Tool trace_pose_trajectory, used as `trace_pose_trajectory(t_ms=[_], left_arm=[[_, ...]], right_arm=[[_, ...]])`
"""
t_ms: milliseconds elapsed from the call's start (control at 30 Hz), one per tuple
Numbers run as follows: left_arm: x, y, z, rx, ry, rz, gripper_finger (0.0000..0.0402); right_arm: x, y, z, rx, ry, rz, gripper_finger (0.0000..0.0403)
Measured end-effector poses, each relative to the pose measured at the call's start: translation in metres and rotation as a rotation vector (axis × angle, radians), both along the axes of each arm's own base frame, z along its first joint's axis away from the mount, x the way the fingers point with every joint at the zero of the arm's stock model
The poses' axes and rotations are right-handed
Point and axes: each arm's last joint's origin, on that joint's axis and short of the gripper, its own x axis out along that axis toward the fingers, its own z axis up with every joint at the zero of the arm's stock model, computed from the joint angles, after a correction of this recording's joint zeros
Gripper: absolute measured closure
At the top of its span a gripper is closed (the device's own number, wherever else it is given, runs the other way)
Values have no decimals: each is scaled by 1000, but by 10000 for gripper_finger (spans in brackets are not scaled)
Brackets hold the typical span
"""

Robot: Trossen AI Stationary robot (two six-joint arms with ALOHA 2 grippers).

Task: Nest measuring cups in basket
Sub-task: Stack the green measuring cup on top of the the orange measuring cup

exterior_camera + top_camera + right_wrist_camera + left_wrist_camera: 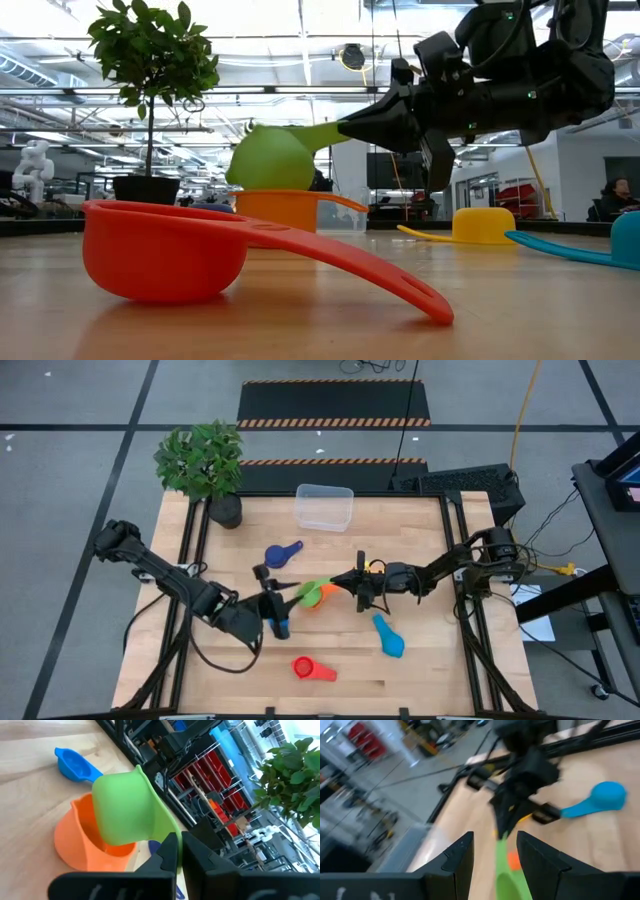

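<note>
The green measuring cup (313,592) is tipped over the orange cup (326,598) at mid-table. My right gripper (179,837) reaches in from the table's right and is shut on it. My left gripper (495,857) is open above and to the left of the green cup (509,882), touching nothing that I can see. A blue cup (283,553), a yellow cup (482,224), a light blue cup (390,637) and a red cup (310,669) lie on the table. The clear basket (324,506) stands at the far edge. My right gripper pinches the green cup's handle near its free end (167,822) between the two fingers, coming in nearly level from the table's right, along the handle. The cup is tilted, bowl (270,160) over the orange cup's mouth (290,203); whether it rests there I cannot tell.
A potted plant (205,465) stands at the table's far left corner, left of the basket. A dark blue object (280,625) shows right under my left gripper. The near left and far right parts of the wooden tabletop (420,520) are bare.
</note>
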Motion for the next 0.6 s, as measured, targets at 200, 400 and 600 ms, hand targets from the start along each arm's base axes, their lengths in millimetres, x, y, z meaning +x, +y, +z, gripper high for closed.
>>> trace_pose_trajectory(t_ms=[200, 400, 600], left_arm=[[7, 5, -15, 0, 2, -131, 250], [14, 17, -21, -53, -12, -181, 250], [17, 23, -22, -97, -16, -187, 250]], right_arm=[[0, 0, -2, -4, 21, 0, 403], [0, -3, -5, -10, 54, -12, 386], [-1, -4, -10, -7, 105, -18, 362]])
